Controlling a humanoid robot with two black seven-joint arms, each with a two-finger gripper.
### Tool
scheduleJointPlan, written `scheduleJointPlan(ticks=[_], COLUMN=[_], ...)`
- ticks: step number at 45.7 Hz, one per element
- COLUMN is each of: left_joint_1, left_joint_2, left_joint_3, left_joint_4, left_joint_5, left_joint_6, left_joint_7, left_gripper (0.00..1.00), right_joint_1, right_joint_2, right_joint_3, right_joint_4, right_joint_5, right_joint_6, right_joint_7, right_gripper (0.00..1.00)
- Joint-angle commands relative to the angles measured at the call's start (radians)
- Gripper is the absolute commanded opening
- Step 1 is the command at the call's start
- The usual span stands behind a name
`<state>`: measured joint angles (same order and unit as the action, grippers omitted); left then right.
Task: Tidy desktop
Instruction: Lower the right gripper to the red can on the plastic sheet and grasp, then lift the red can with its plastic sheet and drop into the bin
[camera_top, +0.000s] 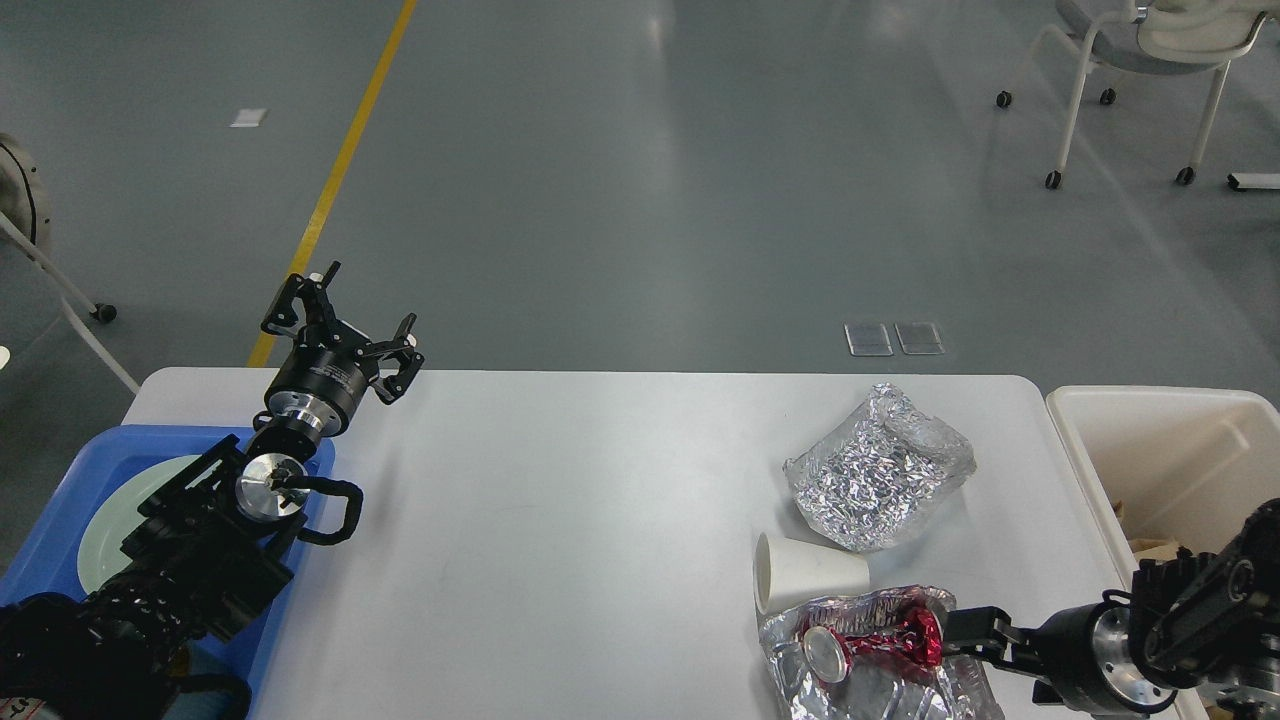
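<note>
The desktop (560, 520) is a wide white tabletop. On its right lie a crumpled foil sheet (880, 470), a tipped white paper cup (805, 572) and a crushed red can (870, 640) on a second foil piece (880, 680). My left gripper (345, 335) is open and empty above the table's far left corner. My right gripper (950, 635) is low at the front right, its tip at the right end of the red can; its fingers cannot be told apart.
A blue tray (60, 500) with a pale green plate (115, 520) sits at the left edge under my left arm. A cream-white bin (1160, 440) with brown paper inside stands right of the table. A wheeled chair (1130, 60) stands on the floor far right.
</note>
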<state>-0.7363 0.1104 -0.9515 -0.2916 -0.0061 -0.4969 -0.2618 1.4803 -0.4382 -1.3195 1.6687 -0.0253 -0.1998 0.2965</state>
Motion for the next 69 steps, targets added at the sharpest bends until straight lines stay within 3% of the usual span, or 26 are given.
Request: scheduleJointPlan(ticks=[1,6,12,16,19,21,26,49,57,62,69], left_joint_1=[0.0,0.0,0.0,0.0,0.0,0.0,0.0,0.0,0.0,0.0,0.0], left_joint_2=[0.0,0.0,0.0,0.0,0.0,0.0,0.0,0.0,0.0,0.0,0.0], left_joint_3=[0.0,0.0,0.0,0.0,-0.001,0.0,0.0,0.0,0.0,-0.001,0.0], left_joint_4=[0.0,0.002,0.0,0.0,0.0,0.0,0.0,0.0,0.0,0.002,0.0], left_joint_5=[0.0,0.0,0.0,0.0,0.0,0.0,0.0,0.0,0.0,0.0,0.0], left_joint_6=[0.0,0.0,0.0,0.0,0.0,0.0,0.0,0.0,0.0,0.001,0.0], left_joint_7=[-0.001,0.001,-0.001,-0.001,-0.001,-0.001,0.001,-0.001,-0.001,-0.001,-0.001], left_gripper=[0.98,0.98,0.98,0.98,0.98,0.98,0.98,0.98,0.98,0.98,0.98], right_joint_1=[-0.061,-0.112,-0.146,-0.184,-0.213,-0.227,-0.247,-0.229,-0.134,0.059,0.461], right_joint_2=[0.024,0.05,0.069,0.082,0.088,0.088,0.088,0.069,0.01,-0.054,-0.125], right_joint_3=[0.002,0.002,0.002,0.002,0.002,0.002,0.0,-0.001,-0.033,-0.087,-0.116], right_joint_4=[-0.053,-0.089,-0.112,-0.15,-0.181,-0.191,-0.19,-0.181,-0.161,-0.113,-0.067], right_joint_5=[-0.001,-0.001,0.001,0.018,0.018,0.016,0.018,0.019,0.016,0.002,-0.057], right_joint_6=[-0.01,-0.032,-0.05,-0.053,-0.058,-0.072,-0.104,-0.106,-0.081,0.044,0.391], right_joint_7=[0.009,0.035,0.05,0.056,0.056,0.058,0.056,0.053,0.053,0.055,0.055], right_gripper=[1.0,1.0,0.87,0.64,0.32,0.16,0.0,0.0,0.0,0.0,0.0])
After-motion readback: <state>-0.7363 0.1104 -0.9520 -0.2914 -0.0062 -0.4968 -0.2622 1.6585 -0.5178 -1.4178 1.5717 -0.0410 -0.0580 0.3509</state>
